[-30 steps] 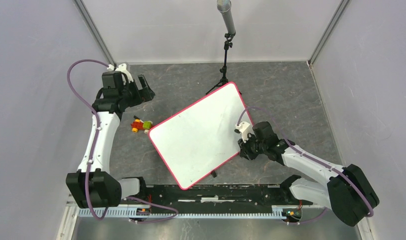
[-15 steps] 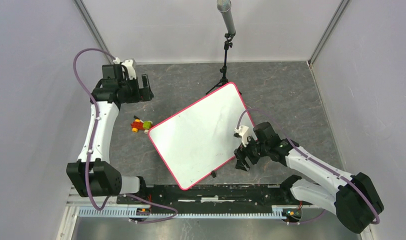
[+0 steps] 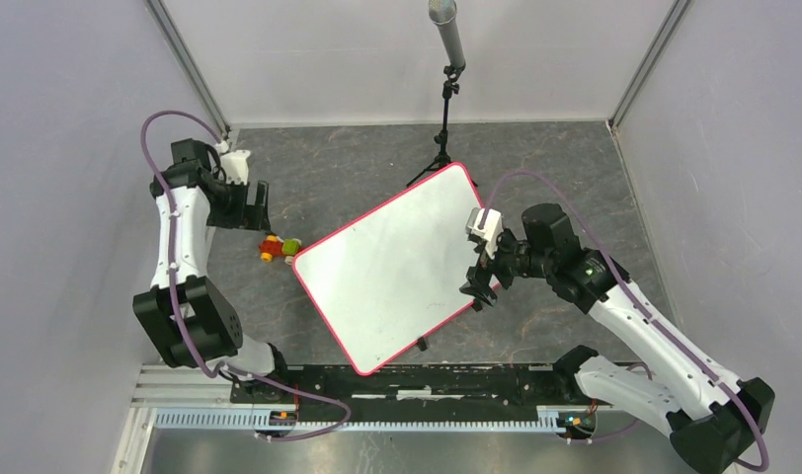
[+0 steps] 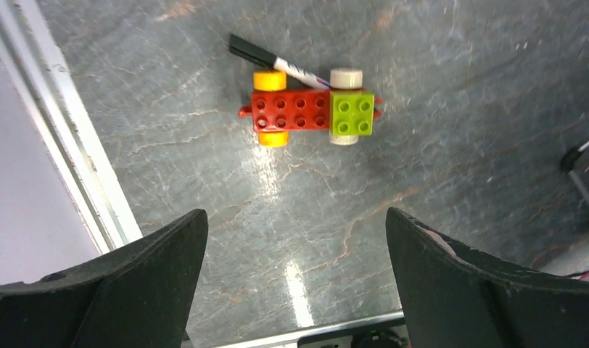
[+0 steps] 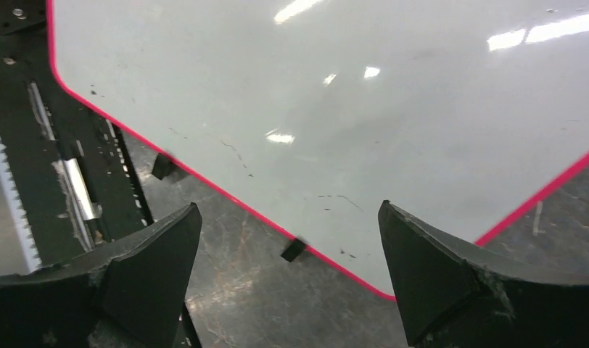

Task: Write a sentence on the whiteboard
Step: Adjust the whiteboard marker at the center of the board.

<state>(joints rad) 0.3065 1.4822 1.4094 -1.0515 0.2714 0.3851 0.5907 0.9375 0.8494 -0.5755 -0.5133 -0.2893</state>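
The whiteboard (image 3: pixel 387 262) lies tilted in the middle of the floor, white with a thin pink-red rim. The sentence is out of view: the board's surface (image 5: pixel 335 109) shows only faint specks. My right gripper (image 3: pixel 479 286) hangs open over the board's right corner, its jaws (image 5: pixel 288 206) wide apart with nothing between them. My left gripper (image 3: pixel 251 205) is open too, above and left of a toy car (image 3: pixel 279 247). In the left wrist view a black-capped marker (image 4: pixel 277 61) lies just behind the toy car (image 4: pixel 306 109), beyond the gripper (image 4: pixel 295 214).
A microphone stand (image 3: pixel 444 118) rises behind the board. Two small black pieces (image 5: pixel 291 249) sit at the board's near edge. The black base rail (image 3: pixel 427 380) runs along the front. Grey walls close in on the left, back and right.
The right gripper has opened wide and lifted at the board's right edge. The left arm has swung back to the left, bringing its open gripper beside the toy car.
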